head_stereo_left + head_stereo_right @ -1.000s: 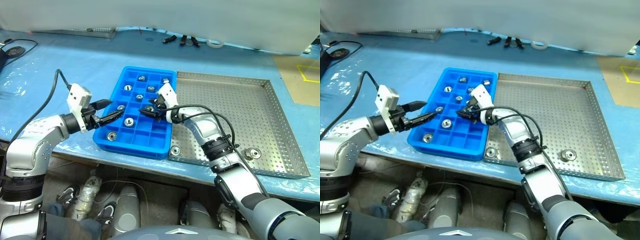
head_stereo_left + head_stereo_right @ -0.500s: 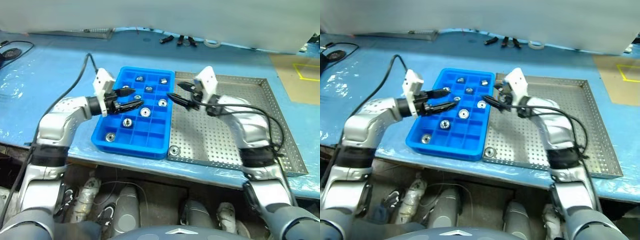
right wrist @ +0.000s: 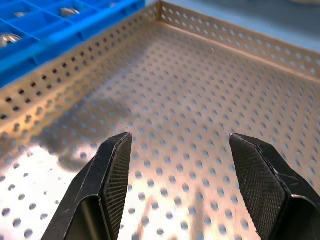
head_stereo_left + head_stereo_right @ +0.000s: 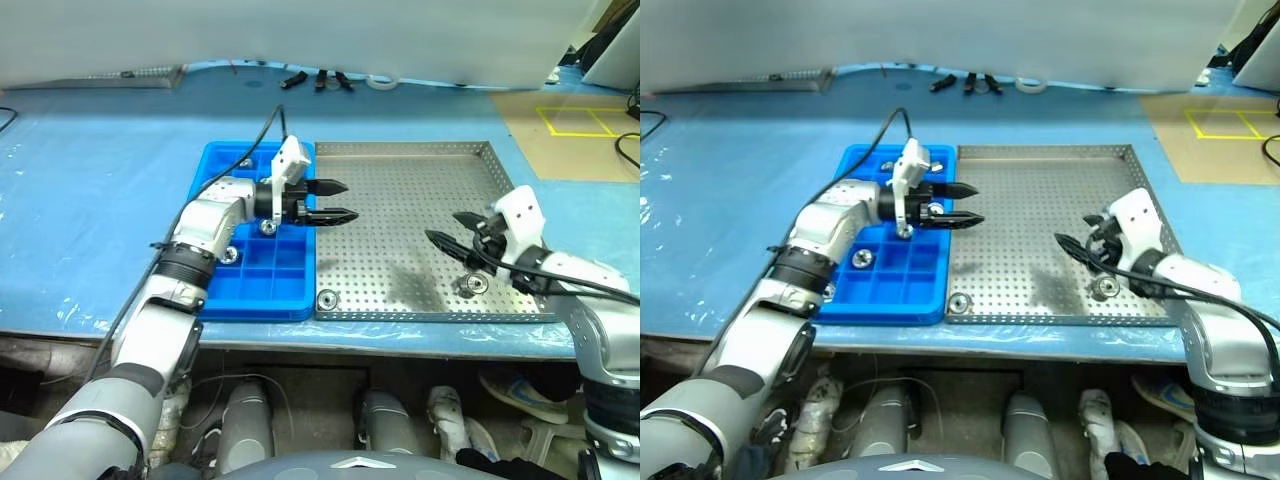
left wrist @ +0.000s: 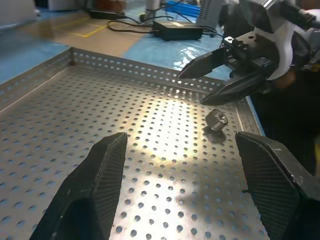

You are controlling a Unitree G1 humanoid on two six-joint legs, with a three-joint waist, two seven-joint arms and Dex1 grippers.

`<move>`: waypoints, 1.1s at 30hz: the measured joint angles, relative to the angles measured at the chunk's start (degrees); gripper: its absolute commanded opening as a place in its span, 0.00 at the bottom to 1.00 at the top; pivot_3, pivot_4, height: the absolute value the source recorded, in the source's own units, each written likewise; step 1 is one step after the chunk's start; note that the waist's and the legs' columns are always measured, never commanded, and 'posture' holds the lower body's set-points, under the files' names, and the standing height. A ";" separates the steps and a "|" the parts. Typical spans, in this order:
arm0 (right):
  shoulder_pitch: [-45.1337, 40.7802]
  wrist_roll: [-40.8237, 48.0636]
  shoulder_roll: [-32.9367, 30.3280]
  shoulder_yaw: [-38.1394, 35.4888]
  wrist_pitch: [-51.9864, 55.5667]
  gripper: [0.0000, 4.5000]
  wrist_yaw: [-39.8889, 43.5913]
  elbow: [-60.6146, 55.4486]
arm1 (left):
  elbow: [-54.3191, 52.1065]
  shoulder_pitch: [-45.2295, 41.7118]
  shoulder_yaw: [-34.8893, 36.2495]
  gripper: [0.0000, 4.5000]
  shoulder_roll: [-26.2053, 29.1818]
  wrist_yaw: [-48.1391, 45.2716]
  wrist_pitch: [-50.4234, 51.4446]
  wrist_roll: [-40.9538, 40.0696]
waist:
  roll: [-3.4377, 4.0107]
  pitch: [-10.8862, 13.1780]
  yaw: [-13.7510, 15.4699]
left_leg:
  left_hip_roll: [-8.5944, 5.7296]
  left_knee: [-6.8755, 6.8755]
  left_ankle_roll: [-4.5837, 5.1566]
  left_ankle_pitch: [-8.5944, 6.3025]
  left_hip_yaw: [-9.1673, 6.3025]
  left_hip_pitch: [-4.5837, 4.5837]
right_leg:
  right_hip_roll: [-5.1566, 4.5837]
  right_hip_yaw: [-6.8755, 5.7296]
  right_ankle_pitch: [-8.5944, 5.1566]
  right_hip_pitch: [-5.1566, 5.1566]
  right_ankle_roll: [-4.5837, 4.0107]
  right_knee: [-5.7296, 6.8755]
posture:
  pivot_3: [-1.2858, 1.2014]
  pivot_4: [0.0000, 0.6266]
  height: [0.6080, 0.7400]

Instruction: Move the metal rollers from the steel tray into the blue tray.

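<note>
Both the left gripper [image 4: 338, 200] and right gripper [image 4: 447, 229] hover with jaws wide and empty over the steel tray [image 4: 400, 170], a metal roller [image 4: 474, 285] near the right one

No readable text, label, brand, number or sign appears in any view.
</note>
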 measured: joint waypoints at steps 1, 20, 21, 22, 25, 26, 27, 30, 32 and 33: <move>1.58 -0.02 -0.03 -0.23 -0.10 0.73 -0.15 -0.04 | 0.67 -0.54 -0.24 0.81 -0.75 -0.47 -0.57 0.44 | 0.00 0.00 -0.13 | 0.00 0.04 0.05 -0.03 0.03 0.01 | 0.00 0.04 0.00 0.00 0.00 0.00 | 0.35 0.24 1.00; 10.97 -3.20 -0.39 -0.46 -9.85 0.73 -1.53 9.15 | 5.28 -2.55 -0.70 0.81 -3.20 -4.05 -4.19 3.29 | 0.01 -0.01 -1.57 | -0.04 0.72 0.57 -0.38 0.14 0.17 | -0.10 0.18 0.03 0.47 -0.04 -0.12 | 0.36 0.24 1.00; 10.44 -3.39 -0.39 -0.28 -10.13 0.73 -1.58 9.71 | 5.28 -2.54 -0.70 0.81 -3.20 -4.06 -4.19 3.30 | 0.02 -0.01 -1.59 | -0.05 0.74 0.58 -0.38 0.16 0.17 | -0.10 0.19 0.05 0.47 -0.07 -0.12 | 0.36 0.24 1.00; 9.84 -3.54 -0.39 -0.15 -10.44 0.73 -1.58 10.38 | 5.27 -2.54 -0.70 0.81 -3.19 -4.05 -4.19 3.33 | 0.02 -0.01 -1.59 | -0.05 0.76 0.58 -0.38 0.16 0.18 | -0.10 0.20 0.06 0.48 -0.08 -0.13 | 0.36 0.24 1.00; 9.20 -4.00 -0.40 0.26 -11.41 0.73 -1.56 11.41 | 5.22 -2.32 -0.70 0.81 -2.85 -4.05 -4.19 3.43 | 0.00 -0.01 -1.51 | -0.04 0.77 0.58 -0.39 0.16 0.27 | -0.10 0.19 0.06 0.59 -0.08 -0.15 | 0.36 0.24 1.00; 9.11 -3.98 -0.39 0.28 -11.59 0.69 -1.51 11.66 | 5.21 -2.26 -0.70 0.81 -2.62 -4.03 -4.19 3.48 | 0.00 -0.02 -1.53 | -0.04 0.77 0.58 -0.39 0.16 0.31 | -0.10 0.19 0.06 0.64 -0.08 -0.17 | 0.36 0.24 1.00; 9.06 -3.99 -0.39 0.30 -11.68 0.64 -1.48 11.82 | 5.19 -2.24 -0.70 0.81 -2.49 -4.00 -4.19 3.55 | -0.01 -0.02 -1.54 | -0.04 0.77 0.59 -0.39 0.16 0.34 | -0.10 0.19 0.06 0.69 -0.08 -0.19 | 0.36 0.24 1.00; 8.67 -4.12 -0.39 0.54 -12.02 0.46 -1.43 12.44 | 4.97 -2.05 -0.70 0.81 -2.29 -3.93 -4.18 3.90 | -0.05 -0.04 -1.55 | -0.04 0.77 0.60 -0.41 0.17 0.41 | -0.10 0.21 0.06 0.77 -0.08 -0.23 | 0.37 0.24 1.00; 8.46 -4.12 -0.39 0.78 -12.31 0.30 -1.25 12.66 | 4.83 -1.99 -0.70 0.81 -2.10 -3.93 -4.17 3.92 | -0.07 -0.05 -1.55 | -0.04 0.77 0.60 -0.41 0.17 0.44 | -0.10 0.23 0.06 0.78 -0.08 -0.23 | 0.37 0.24 1.00; 8.30 -4.12 -0.39 1.04 -12.45 0.23 -0.99 12.68 | 4.79 -1.99 -0.70 0.81 -1.91 -3.92 -4.17 3.94 | -0.07 -0.05 -1.55 | -0.04 0.76 0.60 -0.41 0.18 0.48 | -0.10 0.24 0.06 0.80 -0.08 -0.23 | 0.37 0.24 1.00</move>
